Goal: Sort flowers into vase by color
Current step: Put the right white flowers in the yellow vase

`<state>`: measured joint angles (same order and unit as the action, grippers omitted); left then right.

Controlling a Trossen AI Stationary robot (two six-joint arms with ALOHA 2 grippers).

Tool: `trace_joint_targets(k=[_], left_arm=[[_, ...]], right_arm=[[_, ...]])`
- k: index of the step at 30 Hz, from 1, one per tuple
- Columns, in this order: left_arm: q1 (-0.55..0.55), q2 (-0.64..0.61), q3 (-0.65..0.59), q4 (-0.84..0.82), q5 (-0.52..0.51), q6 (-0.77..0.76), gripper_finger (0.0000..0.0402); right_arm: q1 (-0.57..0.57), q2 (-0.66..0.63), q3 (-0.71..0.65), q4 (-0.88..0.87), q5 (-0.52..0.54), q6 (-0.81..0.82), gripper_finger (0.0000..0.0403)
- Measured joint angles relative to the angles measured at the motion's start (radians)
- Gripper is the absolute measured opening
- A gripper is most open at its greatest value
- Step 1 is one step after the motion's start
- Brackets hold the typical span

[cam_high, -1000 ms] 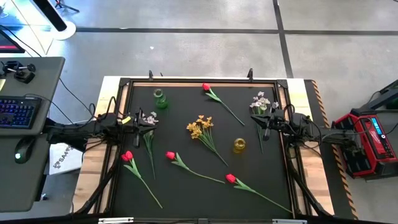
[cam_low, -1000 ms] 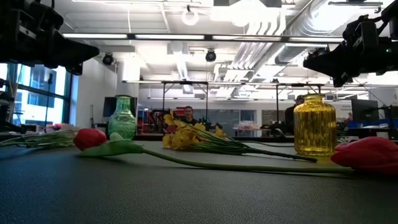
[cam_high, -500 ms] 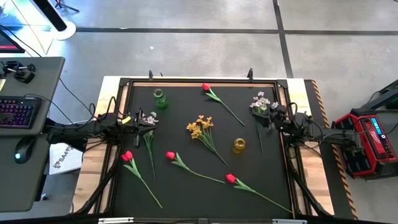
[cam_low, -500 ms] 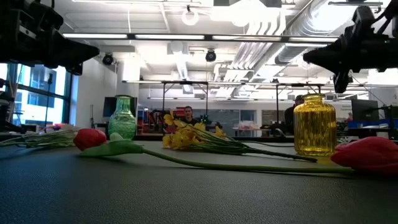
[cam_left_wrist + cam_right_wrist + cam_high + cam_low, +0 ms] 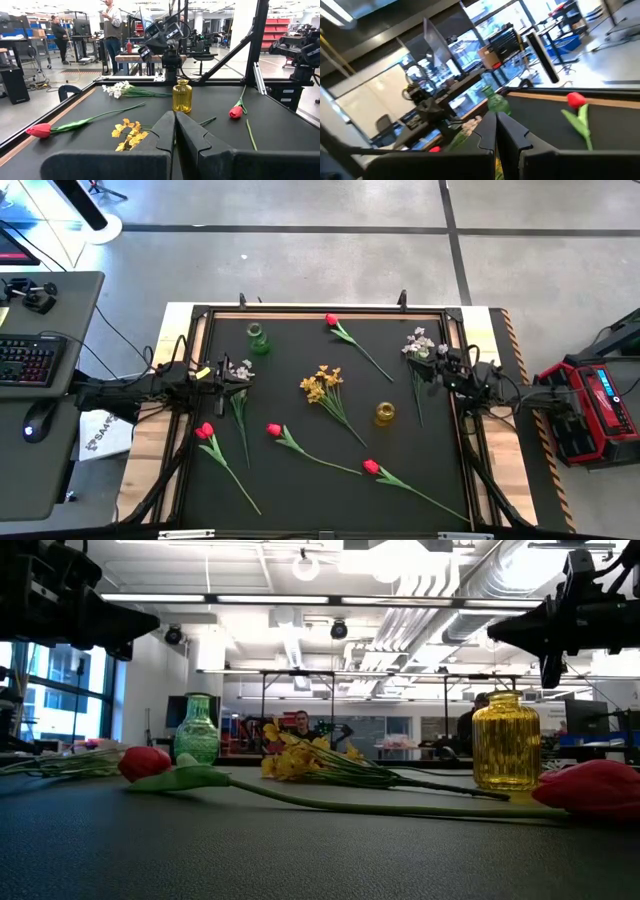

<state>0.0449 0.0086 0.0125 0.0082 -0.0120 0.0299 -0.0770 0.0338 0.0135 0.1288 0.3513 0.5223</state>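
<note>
Left arm reaches in level from the bench's left edge; left gripper (image 5: 236, 374) closed, empty, over a white-pink bunch (image 5: 240, 370). Right arm reaches in from the right; right gripper (image 5: 432, 368) closed, empty, raised beside the other white bunch (image 5: 418, 343). Yellow bunch (image 5: 322, 383) mid-bench between green vase (image 5: 257, 337) and yellow vase (image 5: 385, 414); red tulips (image 5: 274, 429) scattered.

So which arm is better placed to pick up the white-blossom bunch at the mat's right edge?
Right: the right gripper, shut, hangs beside that white-blossom bunch; the left gripper, shut, sits across the mat.
</note>
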Motion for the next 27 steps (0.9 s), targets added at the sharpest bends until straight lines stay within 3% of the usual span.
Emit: trace_joint_targets(k=[3, 7, 14, 21, 27], left_arm=[[0.000, 0.000, 0.000, 0.000, 0.000, 0.000, 0.0003], [0.000, 0.000, 0.000, 0.000, 0.000, 0.000, 0.0003], [0.000, 0.000, 0.000, 0.008, 0.000, 0.000, 0.0003], [0.000, 0.000, 0.000, 0.016, 0.000, -0.028, 0.0003], [0.000, 0.000, 0.000, 0.015, 0.000, -0.079, 0.0003]], right_arm=[[0.021, 0.002, 0.046, -0.096, 0.068, -0.005, 0.0000], [0.046, 0.052, 0.183, -0.350, 0.151, 0.052, 0.0000], [0.053, 0.338, 0.438, -0.704, 0.212, 0.226, 0.0000], [0.038, 0.786, 0.661, -1.037, 0.042, 0.459, 0.0000], [0.036, 1.045, 0.714, -1.193, -0.154, 0.528, 0.0006]])
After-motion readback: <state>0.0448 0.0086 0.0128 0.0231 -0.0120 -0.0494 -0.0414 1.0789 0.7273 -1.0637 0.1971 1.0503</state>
